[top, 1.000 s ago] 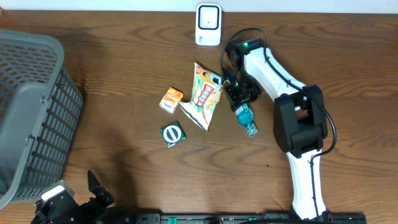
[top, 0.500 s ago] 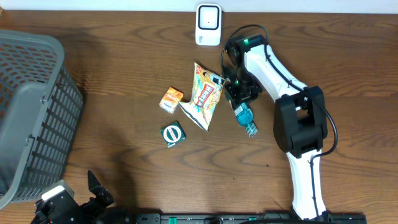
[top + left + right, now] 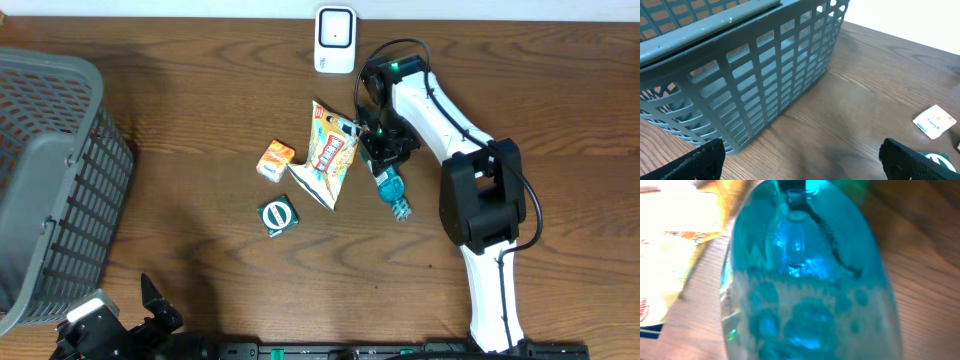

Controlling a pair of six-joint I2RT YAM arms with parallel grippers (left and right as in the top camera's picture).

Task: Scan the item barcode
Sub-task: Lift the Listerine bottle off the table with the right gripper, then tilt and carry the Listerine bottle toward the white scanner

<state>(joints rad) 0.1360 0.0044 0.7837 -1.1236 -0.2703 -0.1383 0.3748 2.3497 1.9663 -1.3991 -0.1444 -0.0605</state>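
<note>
A small blue bottle [image 3: 394,188] lies on the wooden table beside a snack bag [image 3: 330,155]. My right gripper [image 3: 384,148] sits down over the bottle's upper end. The bottle [image 3: 805,280] fills the right wrist view, so the fingers are hidden and their state does not show. The white barcode scanner [image 3: 335,40] stands at the back edge, apart from the bottle. At the front left, my left gripper [image 3: 805,167] is open with nothing between its fingers [image 3: 695,162].
A grey plastic basket [image 3: 50,170] takes up the left side and looms close in the left wrist view, basket [image 3: 740,75]. A small orange box [image 3: 276,160] and a green packet [image 3: 279,215] lie left of the snack bag.
The free end of the blue bottle has shifted slightly up and left under the right gripper. The left arm has not moved.
</note>
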